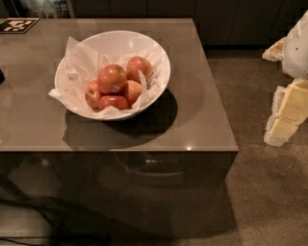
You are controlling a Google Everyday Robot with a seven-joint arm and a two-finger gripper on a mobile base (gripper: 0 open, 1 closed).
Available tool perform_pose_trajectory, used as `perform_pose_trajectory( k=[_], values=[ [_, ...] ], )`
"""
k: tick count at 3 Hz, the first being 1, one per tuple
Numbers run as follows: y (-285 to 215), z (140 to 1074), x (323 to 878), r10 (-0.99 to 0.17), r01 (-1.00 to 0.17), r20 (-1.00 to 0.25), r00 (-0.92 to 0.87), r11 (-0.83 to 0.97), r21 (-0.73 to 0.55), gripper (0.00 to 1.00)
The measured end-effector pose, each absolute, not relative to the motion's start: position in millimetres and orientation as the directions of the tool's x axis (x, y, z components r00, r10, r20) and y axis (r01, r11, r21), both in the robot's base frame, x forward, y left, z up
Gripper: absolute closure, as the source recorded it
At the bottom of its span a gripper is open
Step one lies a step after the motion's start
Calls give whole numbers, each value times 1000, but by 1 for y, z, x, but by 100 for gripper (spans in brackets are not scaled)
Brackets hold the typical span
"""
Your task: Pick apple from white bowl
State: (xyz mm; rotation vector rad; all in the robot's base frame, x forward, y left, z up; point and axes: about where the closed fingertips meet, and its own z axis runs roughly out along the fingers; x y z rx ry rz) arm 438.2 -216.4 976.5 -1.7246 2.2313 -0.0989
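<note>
Tabletop (197,110), stickered apple (111,78), white bowl (162,65), tool (288,113) right

Indoor test space of office or lounge type. A low, glossy grey-brown table (202,110) fills the left and centre of the frame and stands on short-pile brown carpet (260,192). Dark flat cabinet fronts (168,8) run along the top edge. A black-and-white printed marker (18,25) lies on the table's upper left corner, indicating a robot trial area. A white bowl (159,57) of apples (126,89) serves as the sole furnishing. The robot's white and cream gripper (284,120) enters at the right edge, above the carpet.
</note>
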Motion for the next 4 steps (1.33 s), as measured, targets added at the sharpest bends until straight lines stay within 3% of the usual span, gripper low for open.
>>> perform_pose_trajectory(
  k=[2, 4],
  values=[
    [-193, 1002, 445, -967, -935, -196, -164, 216, -281, 0],
    [-117, 1039, 461, -990, -944, -139, -5, 51, -327, 0]
  ],
)
